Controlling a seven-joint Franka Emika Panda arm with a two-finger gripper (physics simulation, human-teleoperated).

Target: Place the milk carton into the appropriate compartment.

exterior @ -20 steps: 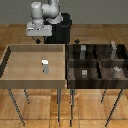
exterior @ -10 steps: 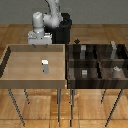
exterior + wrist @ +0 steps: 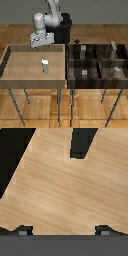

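The gripper (image 3: pixel 38 48) hangs empty with its jaws apart over the far edge of the light bin (image 3: pixel 11 70), the milk carton (image 3: pixel 45 65) standing upright in front of and below it, well apart. A descent off-centre could tip so small a box (it looks easily toppled). Beside it, the dark compartment bin (image 3: pixel 98 62) holds little grey blocks.

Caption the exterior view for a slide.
Gripper poised over light bin's back edge; milk carton upright inside, ungrasped.
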